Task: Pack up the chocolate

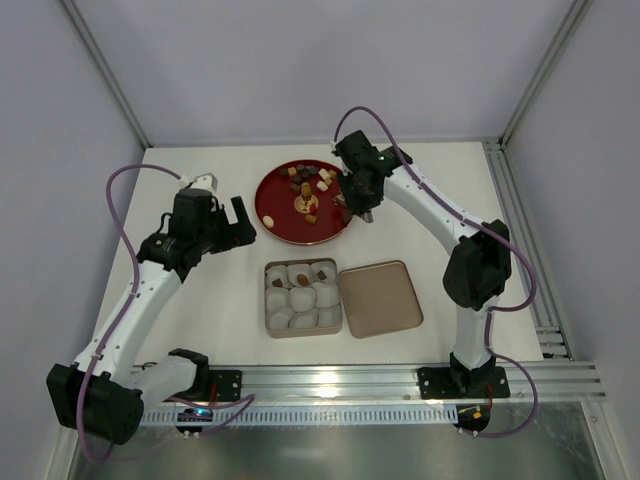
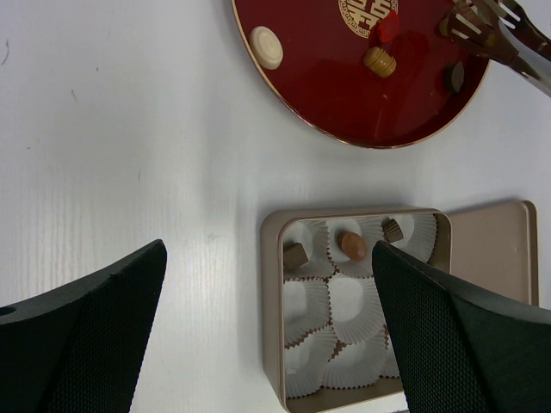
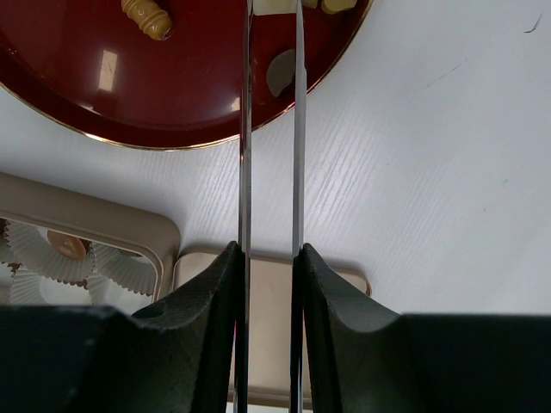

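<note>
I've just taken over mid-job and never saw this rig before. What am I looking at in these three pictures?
Two robot arms are bolted at a table's near edge. The overhead picture shows both; the other two come from a camera on each wrist, looking past its own fingers. On the table lie a red plate of chocolates, a box of paper cups, three already filled, and a lid beside it. The right gripper pinches tongs, tips over the plate. The left gripper is open and holds nothing.
</note>
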Robot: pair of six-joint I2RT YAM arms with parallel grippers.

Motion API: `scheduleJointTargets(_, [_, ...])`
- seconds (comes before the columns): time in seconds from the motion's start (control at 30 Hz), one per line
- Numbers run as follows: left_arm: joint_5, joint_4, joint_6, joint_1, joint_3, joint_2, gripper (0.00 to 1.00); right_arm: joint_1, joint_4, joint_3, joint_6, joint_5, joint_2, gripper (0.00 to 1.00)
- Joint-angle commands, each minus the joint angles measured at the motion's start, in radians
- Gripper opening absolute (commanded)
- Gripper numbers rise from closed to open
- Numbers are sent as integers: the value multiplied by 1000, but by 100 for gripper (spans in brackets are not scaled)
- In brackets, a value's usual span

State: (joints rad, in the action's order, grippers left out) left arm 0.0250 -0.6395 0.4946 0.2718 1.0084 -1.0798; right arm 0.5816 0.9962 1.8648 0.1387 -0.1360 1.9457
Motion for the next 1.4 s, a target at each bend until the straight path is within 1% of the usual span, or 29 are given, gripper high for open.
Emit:
scheduleJointTargets(0.0, [-5, 34, 4, -10, -1, 4, 100, 7, -5, 45, 15, 4, -37, 31])
scheduleJointTargets(0.13, [-5, 32, 5, -10, -1, 4, 100, 20, -2, 31, 22, 7, -68, 31])
scheduleJointTargets(0.27, [-7, 32, 5, -11, -1, 4, 100, 50, -4, 5, 33, 6, -134, 31])
scheduleJointTargets(0.47, [-10, 32, 5, -11, -1, 6, 100, 101, -4, -85, 62, -7, -229, 31])
scheduleJointTargets(0.67, [-8, 32, 6, -13, -1, 8, 100, 208, 4, -177, 105, -33, -343, 31])
scheduleJointTargets(0.87, [0, 32, 6, -13, -2, 12, 100, 360, 9, -262, 173, -34, -447, 31])
scheduleJointTargets(1.0, [0, 31, 5, -14, -1, 12, 100, 457, 9, -326, 246, -53, -499, 31])
scheduleJointTargets(1.17, [0, 32, 5, -16, 1, 8, 100, 575, -10, -375, 308, -60, -508, 31])
scheduleJointTargets(1.37, [-2, 32, 7, -17, -1, 9, 100, 629, -54, -409, 338, -37, -478, 31])
